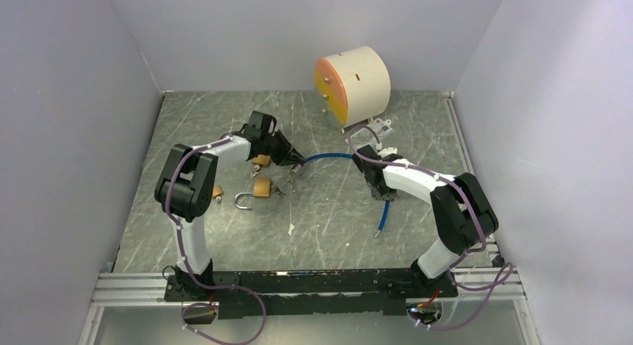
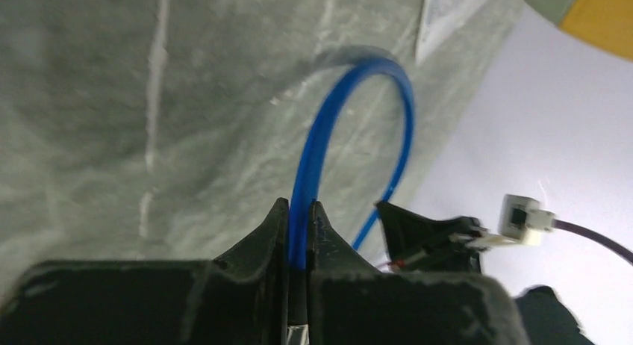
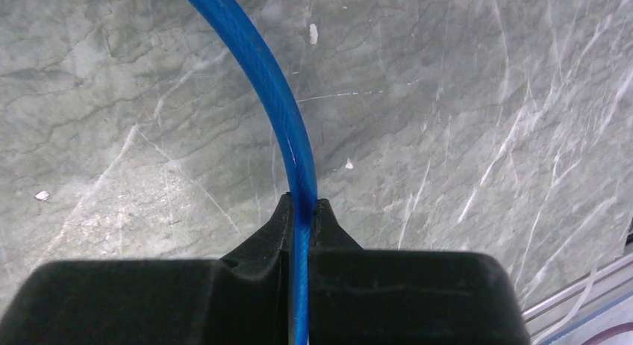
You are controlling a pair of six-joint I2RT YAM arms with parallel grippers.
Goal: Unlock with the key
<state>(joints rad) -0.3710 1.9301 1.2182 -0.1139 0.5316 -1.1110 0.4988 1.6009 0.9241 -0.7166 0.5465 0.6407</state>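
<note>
Left arm (image 1: 192, 240) and right arm (image 1: 463, 210): white links, black joint housings. Purple cable (image 1: 263, 309) along each, looped loose at the bases. Black base bar (image 1: 313, 279) on silver rail (image 1: 127, 287). Fingers (image 2: 254, 248) matte black, scuffed, tapered to blunt tips.

No text can be read; print on the white card (image 1: 381, 126) beside the drum (image 1: 358, 80) is too small.

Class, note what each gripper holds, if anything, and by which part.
Both hold one blue tube: the left gripper pinches it near one end, the right gripper partway along, a free tail trailing past it.
</note>
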